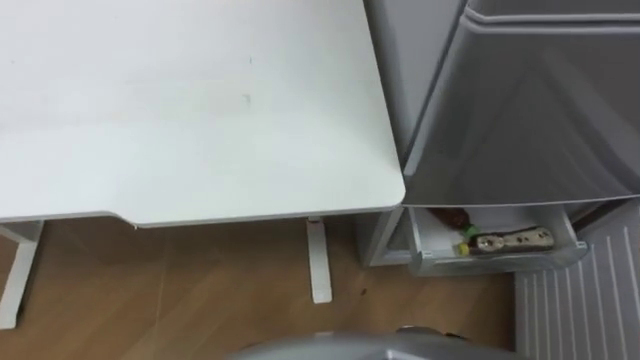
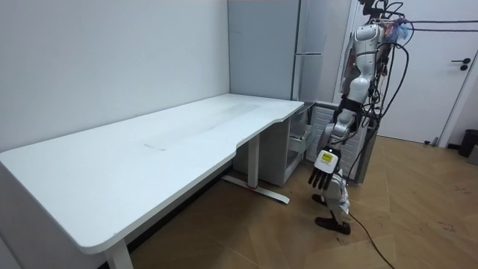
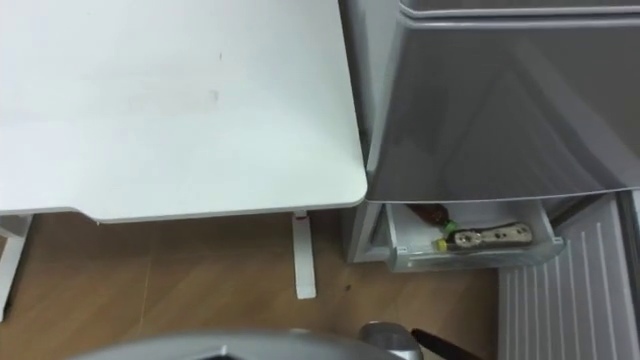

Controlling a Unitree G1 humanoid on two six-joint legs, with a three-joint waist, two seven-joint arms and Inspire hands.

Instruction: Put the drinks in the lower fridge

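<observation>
The drinks lie on their sides in the open bottom drawer of the fridge, beside the white surface. The left hand hangs empty at the robot's side, fingers straight. Closing looks like the step left: bend low and press the drawer front squarely so nothing rolls

Silver-white head and torso, dark joints along a slim pale arm, black left hand with a small white-and-yellow tag on its back, dark cables bundled behind the shoulders, dark feet
</observation>
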